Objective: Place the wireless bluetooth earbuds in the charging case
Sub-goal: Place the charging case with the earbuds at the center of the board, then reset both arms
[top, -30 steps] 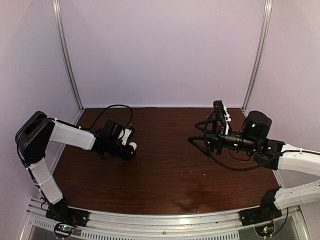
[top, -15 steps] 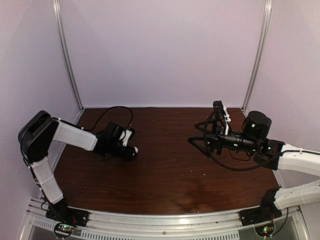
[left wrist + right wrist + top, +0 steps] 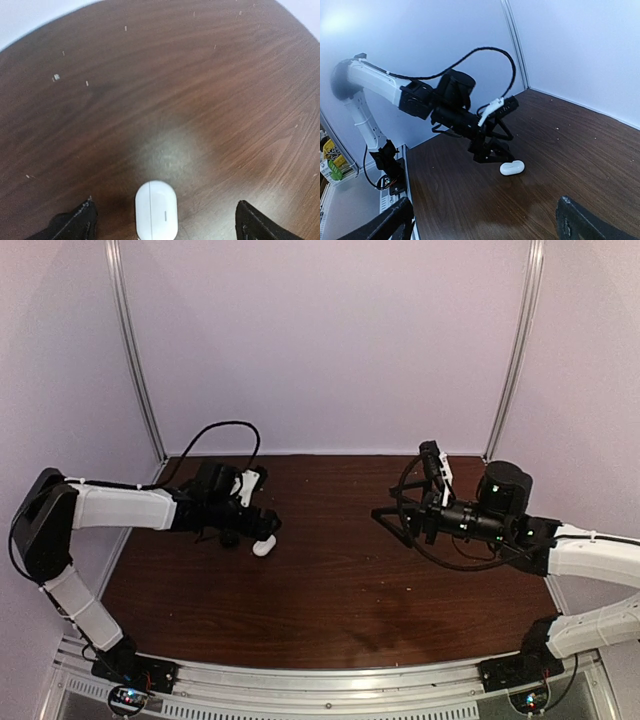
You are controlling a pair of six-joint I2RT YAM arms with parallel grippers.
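A white pebble-shaped charging case [image 3: 264, 547] lies shut on the dark wooden table [image 3: 340, 590], with a small round black object to its left. In the left wrist view the case [image 3: 156, 210] sits low between the fingers, touching neither. My left gripper [image 3: 257, 528] hovers just behind the case, jaws wide open and empty. The right wrist view shows the case [image 3: 512, 168] resting in front of the left gripper [image 3: 492, 152]. My right gripper [image 3: 400, 485] hangs above the table's right half, open and empty, pointing left at the case. The earbuds are out of view.
A black cable [image 3: 215, 435] loops up from the left wrist near the back wall. Metal corner posts [image 3: 135, 350] stand at the rear left and rear right. Pale walls close the table on three sides.
The left gripper has opened wide and drawn back toward the rear, leaving the white case lying on the table. The right arm has shifted slightly left.
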